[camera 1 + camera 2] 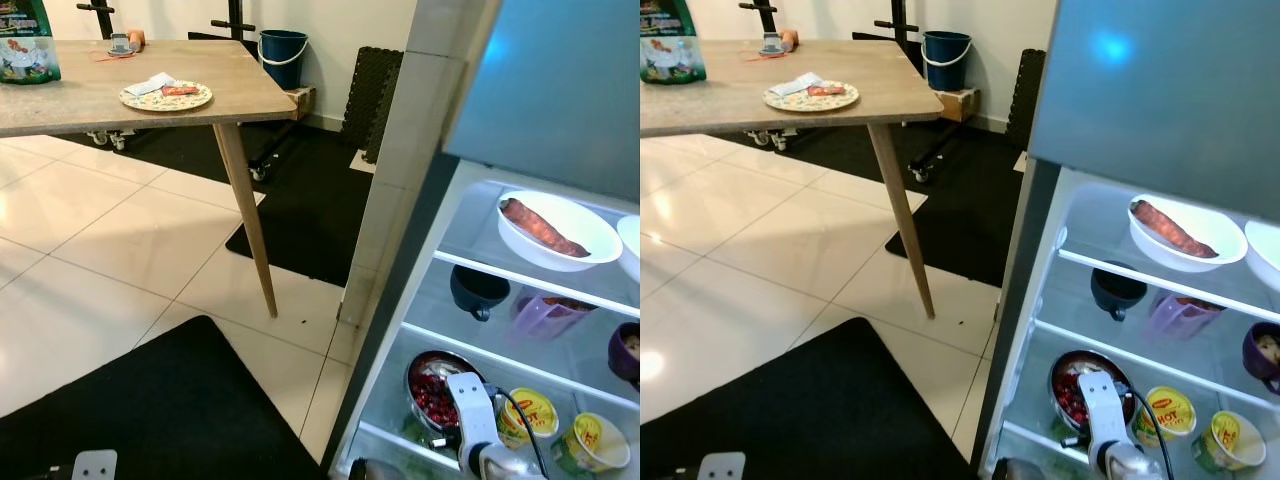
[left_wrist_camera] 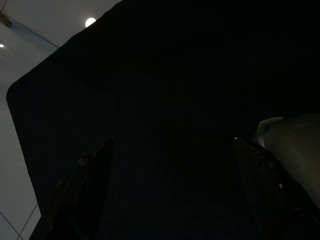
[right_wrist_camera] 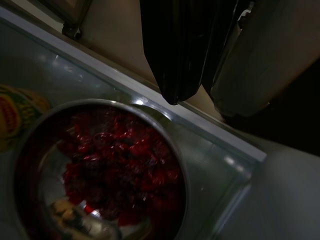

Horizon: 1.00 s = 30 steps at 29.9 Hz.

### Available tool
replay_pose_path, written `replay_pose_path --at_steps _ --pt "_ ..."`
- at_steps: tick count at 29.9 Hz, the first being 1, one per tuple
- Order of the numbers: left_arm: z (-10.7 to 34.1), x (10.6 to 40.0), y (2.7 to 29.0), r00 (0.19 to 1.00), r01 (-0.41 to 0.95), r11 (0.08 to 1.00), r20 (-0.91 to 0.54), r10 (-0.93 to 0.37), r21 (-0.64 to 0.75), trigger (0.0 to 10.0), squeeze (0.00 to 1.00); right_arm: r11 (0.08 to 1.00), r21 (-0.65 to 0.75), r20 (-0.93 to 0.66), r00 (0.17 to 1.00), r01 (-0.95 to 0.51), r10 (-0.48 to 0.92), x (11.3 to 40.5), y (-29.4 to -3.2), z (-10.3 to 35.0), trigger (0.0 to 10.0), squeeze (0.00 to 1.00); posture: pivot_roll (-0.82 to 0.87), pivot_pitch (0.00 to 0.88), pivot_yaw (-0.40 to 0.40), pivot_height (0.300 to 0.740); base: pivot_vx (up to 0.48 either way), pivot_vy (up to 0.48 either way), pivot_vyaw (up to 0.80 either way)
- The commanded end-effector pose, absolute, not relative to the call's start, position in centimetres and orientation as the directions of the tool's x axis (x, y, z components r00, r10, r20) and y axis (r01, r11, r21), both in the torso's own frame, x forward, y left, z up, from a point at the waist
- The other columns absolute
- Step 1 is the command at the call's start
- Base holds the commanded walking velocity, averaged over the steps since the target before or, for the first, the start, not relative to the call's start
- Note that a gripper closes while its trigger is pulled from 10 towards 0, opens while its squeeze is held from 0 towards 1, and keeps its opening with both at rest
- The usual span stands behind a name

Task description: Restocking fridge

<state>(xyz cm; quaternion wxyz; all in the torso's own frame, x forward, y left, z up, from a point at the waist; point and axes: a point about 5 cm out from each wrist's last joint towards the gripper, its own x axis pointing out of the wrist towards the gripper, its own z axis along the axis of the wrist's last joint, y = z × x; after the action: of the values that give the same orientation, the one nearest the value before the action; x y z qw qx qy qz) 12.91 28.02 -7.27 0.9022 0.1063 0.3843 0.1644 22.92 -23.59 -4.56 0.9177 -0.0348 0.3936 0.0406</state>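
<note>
The right tool (image 3: 192, 75), its fingers pressed together and holding nothing, hangs just above the metal bowl of red berries (image 1: 436, 388), which sits on the fridge's lower shelf (image 1: 400, 437) beside two yellow tubs, seemingly already stocked.

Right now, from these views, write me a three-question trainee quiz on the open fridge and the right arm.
1. True or false: the white bowl on the top shelf holds a sweet potato.
2. Which shelf holds the metal bowl of red food? A top, B middle, C lowest
3. Fill in: the right gripper hovers over the metal bowl's ____.

Key
1. true
2. C
3. rim
</note>
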Motion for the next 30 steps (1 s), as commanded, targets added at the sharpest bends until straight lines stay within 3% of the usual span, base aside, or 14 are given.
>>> replay_pose_path --at_steps 1,24,30 --pt "-7.69 12.86 27.11 0.645 -0.186 0.936 -0.682 0.345 0.298 10.0 0.00 0.997 -0.024 -0.729 0.683 -0.074 0.033 22.61 -23.73 -4.75 10.0 0.00 0.06 0.000 -0.104 0.628 0.000 0.000 0.00" --pt "-8.01 13.15 26.52 0.627 -0.128 0.950 -0.719 0.301 0.286 10.0 0.00 0.999 0.014 -0.726 0.686 -0.051 0.045 22.16 -23.53 -5.05 10.0 0.00 0.05 0.000 -0.093 0.628 0.000 0.000 0.00" --pt "-8.03 13.19 26.44 0.625 -0.123 0.951 -0.722 0.296 0.284 10.0 0.00 0.998 0.018 -0.722 0.690 -0.054 0.050 22.21 -23.49 -5.01 10.0 0.00 0.05 0.000 -0.092 0.652 0.000 0.000 0.00"
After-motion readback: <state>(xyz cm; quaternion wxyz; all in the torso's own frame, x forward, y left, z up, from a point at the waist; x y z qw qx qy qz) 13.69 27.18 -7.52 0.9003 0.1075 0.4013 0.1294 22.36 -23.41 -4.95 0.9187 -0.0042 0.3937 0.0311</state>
